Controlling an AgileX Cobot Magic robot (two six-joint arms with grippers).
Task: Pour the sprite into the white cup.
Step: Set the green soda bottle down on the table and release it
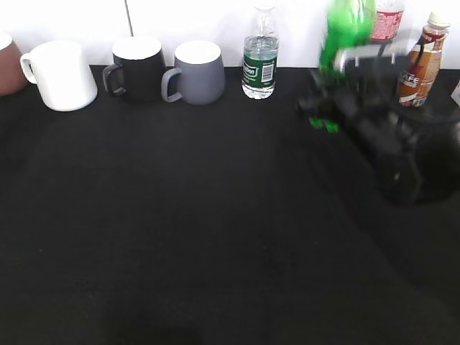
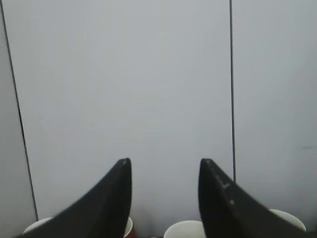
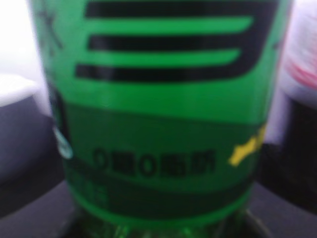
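Sprite bottle (image 1: 343, 32) seen at the desk's (image 1: 180, 237) back right, blurred, gripped around its body by the right claw (image 1: 359, 61); label fills the right wrist view. Just beside it, a coffee drink bottle (image 1: 422, 61) and a red-labelled bottle (image 1: 388, 21). Clear water bottle (image 1: 259, 54) stands left of these. Grey mug (image 1: 195, 72), black mug (image 1: 135, 68), then white cup (image 1: 61, 74) at far left, upright. Left claw (image 2: 166, 198) is held open, empty, facing the wall (image 2: 148, 74).
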